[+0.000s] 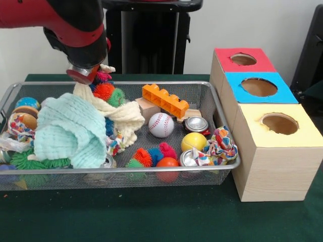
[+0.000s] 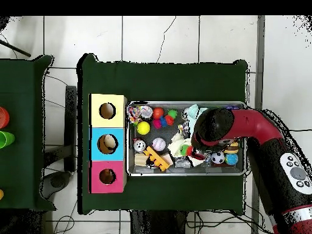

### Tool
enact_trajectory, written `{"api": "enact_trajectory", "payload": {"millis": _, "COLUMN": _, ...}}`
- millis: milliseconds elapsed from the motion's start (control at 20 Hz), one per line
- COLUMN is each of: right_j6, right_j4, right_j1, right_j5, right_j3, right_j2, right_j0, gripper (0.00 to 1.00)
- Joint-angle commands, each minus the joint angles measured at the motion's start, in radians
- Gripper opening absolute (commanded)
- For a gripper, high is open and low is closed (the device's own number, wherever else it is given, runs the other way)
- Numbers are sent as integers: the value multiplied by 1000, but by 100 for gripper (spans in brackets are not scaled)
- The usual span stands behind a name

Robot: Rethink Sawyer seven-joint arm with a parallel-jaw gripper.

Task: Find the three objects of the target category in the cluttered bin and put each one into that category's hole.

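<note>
The arm's gripper sits low over the bin at about ten o'clock in the front view, its end touching a cream cloth that drapes down beside a mint cloth; it has hold of the cream cloth, though whether it is open cannot be told, since the fingers are hidden. The target category is not stated, so which things count is a guess: balls seem likely candidates, with a baseball near the bin's centre, a yellow ball at four o'clock and an orange ball against the near wall at five o'clock. The three-hole box stands just beside the bin at three o'clock. To search well, the cloths should probably be lifted straight up and set aside clear of the balls, so nothing underneath is dragged or reburied, and spiky toys near the gripper are not snagged. No brand, label or writing is readable on anything.
</note>
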Motion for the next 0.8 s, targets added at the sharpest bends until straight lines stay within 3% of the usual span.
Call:
{"api": "enact_trajectory", "payload": {"millis": 50, "right_j6": -344, "right_j4": -71, "right_j1": -39, "right_j5": 115, "right_j3": -95, "right_j2": 33, "right_j0": -24, "gripper": 0}}
{"api": "enact_trajectory", "payload": {"millis": 800, "right_j6": -472, "right_j4": -89, "right_j1": -46, "right_j5": 254, "right_j3": -223, "right_j2": 49, "right_j0": -3, "gripper": 0}}
